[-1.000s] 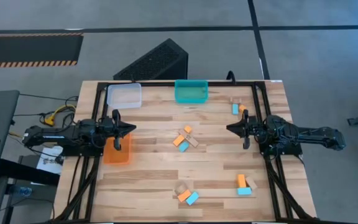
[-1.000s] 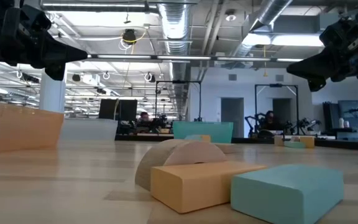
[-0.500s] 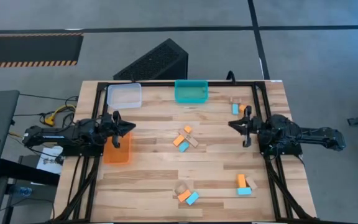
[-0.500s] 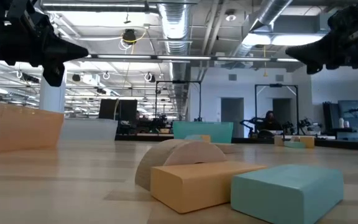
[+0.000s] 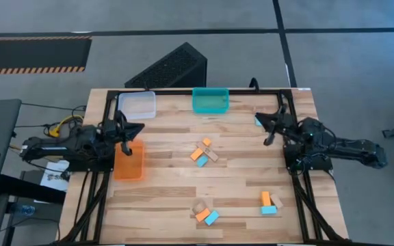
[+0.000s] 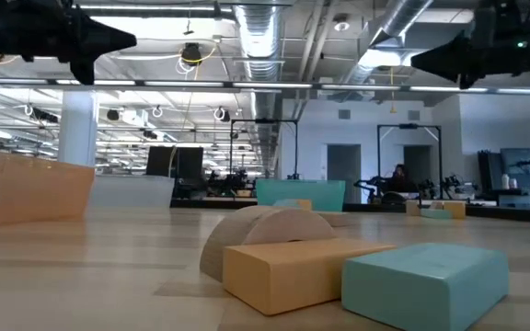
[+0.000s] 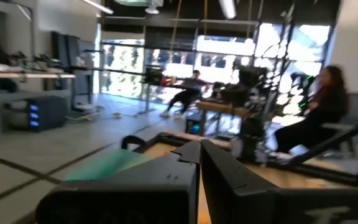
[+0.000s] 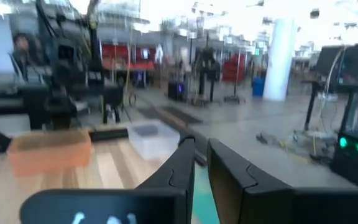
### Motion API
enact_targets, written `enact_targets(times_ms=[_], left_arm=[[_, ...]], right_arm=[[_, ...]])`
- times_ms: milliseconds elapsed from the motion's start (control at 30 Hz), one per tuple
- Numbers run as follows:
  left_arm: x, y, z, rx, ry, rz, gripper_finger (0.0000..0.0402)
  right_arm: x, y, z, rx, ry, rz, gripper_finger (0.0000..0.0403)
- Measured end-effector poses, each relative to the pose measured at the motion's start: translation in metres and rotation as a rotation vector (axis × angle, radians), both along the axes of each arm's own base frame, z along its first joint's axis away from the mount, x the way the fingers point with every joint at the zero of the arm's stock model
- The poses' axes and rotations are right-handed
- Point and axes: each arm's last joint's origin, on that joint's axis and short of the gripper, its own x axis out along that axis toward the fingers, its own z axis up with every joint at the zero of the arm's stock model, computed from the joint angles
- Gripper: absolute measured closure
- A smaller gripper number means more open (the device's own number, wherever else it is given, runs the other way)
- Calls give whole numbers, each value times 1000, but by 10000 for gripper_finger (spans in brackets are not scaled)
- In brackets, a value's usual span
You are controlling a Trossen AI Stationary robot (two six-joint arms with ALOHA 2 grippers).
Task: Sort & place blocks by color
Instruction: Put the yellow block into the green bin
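Note:
Small orange, teal and tan blocks lie flat on the wooden table in clusters: one at the centre (image 5: 204,153), one near the near edge (image 5: 204,214), one at the near right (image 5: 270,202). A teal block (image 5: 258,121) lies just under my right gripper (image 5: 267,120) near the far right. In the low view the near cluster shows a tan half-round piece (image 6: 265,237), an orange block (image 6: 293,272) and a teal block (image 6: 427,280). My left gripper (image 5: 133,128) hovers above the far end of the orange bin (image 5: 128,162). My left gripper is shut, my right one slightly open, and both hold nothing.
A clear bin (image 5: 137,104) and a teal bin (image 5: 211,100) stand along the far edge. The orange bin sits at the table's left. A black frame (image 5: 183,91) runs around the table. People sit in the room beyond (image 7: 328,106).
Both grippers have risen and swung toward the table's far edge, the left one staying shut and the right one slightly open. The left one moved from over the orange bin's middle to its far end. The right one moved to the blocks at the far right. No block has moved.

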Motion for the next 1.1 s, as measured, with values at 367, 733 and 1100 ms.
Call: enact_targets(times_ms=[367,733,1100], left_arm=[[41,18,12,19,323,133,380],[75,34,15,-54,518,121,199],[76,50,22,-23,537,111,88]], right_arm=[[47,-18,31,262,508,-58,254],[59,-53,24,657,975,-333,129],[28,-126,-2,902,1226,-442,92]])
